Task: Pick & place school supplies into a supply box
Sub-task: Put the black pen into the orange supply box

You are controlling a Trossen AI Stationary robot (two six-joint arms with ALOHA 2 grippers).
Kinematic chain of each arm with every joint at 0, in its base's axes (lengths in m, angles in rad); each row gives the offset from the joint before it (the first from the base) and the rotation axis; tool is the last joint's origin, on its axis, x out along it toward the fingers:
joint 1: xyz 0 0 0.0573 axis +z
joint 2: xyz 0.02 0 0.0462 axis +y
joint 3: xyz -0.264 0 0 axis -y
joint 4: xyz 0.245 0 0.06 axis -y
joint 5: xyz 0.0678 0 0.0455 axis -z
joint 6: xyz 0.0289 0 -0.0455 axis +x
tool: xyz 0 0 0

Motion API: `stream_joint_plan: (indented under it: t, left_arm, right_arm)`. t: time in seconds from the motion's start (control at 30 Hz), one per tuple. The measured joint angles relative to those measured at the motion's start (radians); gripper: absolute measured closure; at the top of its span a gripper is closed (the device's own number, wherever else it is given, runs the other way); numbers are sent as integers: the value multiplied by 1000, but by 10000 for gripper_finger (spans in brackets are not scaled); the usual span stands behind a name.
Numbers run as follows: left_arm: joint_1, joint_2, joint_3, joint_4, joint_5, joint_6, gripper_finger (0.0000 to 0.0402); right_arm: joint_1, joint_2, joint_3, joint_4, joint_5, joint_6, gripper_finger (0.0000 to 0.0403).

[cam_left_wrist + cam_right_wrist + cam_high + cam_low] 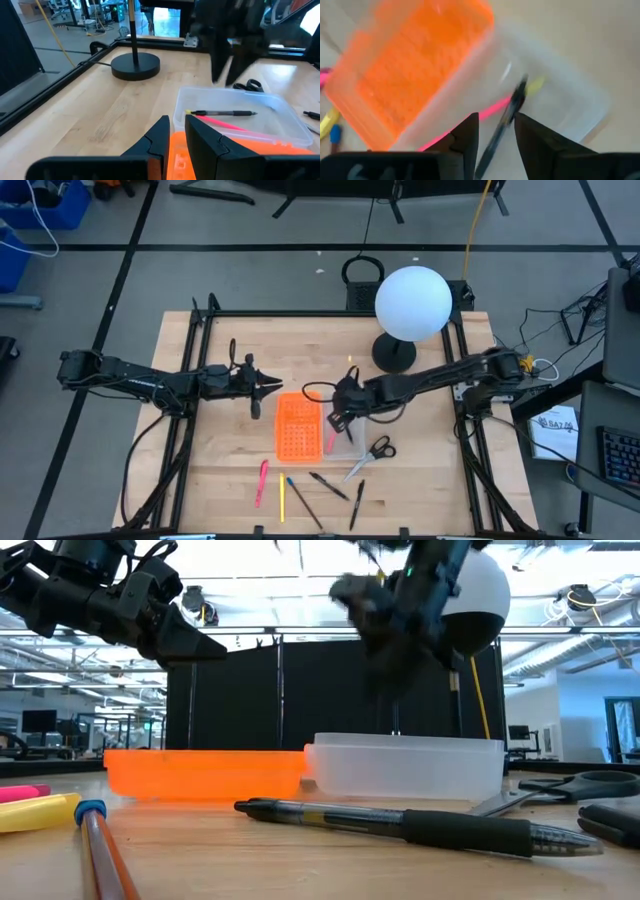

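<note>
The supply box lies at mid-table: a clear tray (348,442) joined to an orange perforated lid (298,430). A dark pen (225,113) and a pink pen (225,125) lie inside the tray. My right gripper (496,131) hangs open above the tray, holding nothing. My left gripper (177,131) waits left of the lid, above the table, with a narrow gap between its fingers. Scissors (372,452) lie right of the tray. A pink pen (262,482), a yellow one (282,498) and dark pens (328,485) lie near the front edge.
A lamp with a white globe (412,302) stands on a black base (394,352) at the far side, behind the box. Black frame rails (200,360) run along the table's left and right edges.
</note>
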Motion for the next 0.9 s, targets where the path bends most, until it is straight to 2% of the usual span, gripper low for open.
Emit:
stream_joint_plan:
  t: [0.1, 0.17, 0.3, 0.53, 0.7, 0.9]
  left_arm:
    - [0, 0, 0, 10, -1, 1, 334]
    - [0, 0, 0, 19, -3, 19, 334]
    - [0, 0, 0, 55, -3, 93, 334]
    - [-3, 0, 0, 115, 5, 169, 334]
    - [-11, 0, 0, 140, 31, 81, 334]
    - [-28, 0, 0, 141, 57, 84, 334]
  right_arm:
    - [61, -61, -31, 100, 223, -197, 287]
    - [93, -104, -87, 202, 293, -335, 288]
    - [99, -211, -228, 414, 298, -528, 312]
    - [98, -453, -570, 732, 276, -759, 396]
    - [102, -618, -763, 881, 270, -758, 398]
    - [135, -775, -912, 926, 225, -783, 400]
